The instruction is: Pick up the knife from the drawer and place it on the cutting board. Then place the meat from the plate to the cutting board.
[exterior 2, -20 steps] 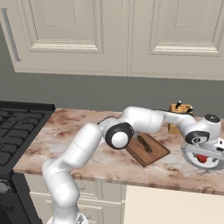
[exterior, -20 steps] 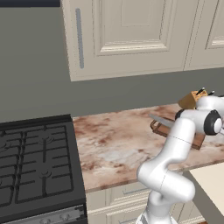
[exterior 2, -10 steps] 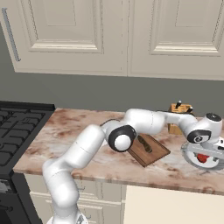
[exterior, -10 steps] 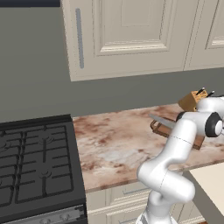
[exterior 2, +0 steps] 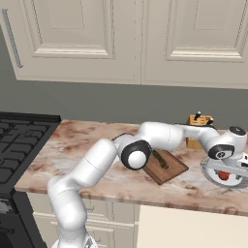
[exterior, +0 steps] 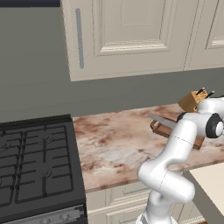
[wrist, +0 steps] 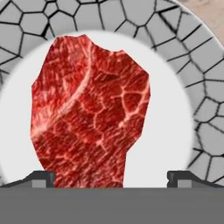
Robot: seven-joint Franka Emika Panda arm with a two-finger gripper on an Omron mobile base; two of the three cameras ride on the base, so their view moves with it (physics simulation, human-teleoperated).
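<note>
Your long steel knife [exterior 2: 160, 160] already lies on the dark wooden cutting board [exterior 2: 170, 170]; your wide-open pincer [wrist: 112, 178] straddles the red raw meat [wrist: 89, 111], unlifted, on the round grey plate [wrist: 205, 109].

- Cream cabinet doors [exterior: 131, 35] are hanging high up on a grey wall [exterior: 35, 83]; one door is carrying a long metal handle [exterior: 79, 38]
- A marble counter [exterior: 118, 140] with brown and white swirls is running along the wall; cream drawers [exterior 2: 106, 210] are sitting under it
- A black stove [exterior: 35, 166] is standing just beside the counter
- A small tan knife block [exterior 2: 198, 127] is sitting near the wall
</note>
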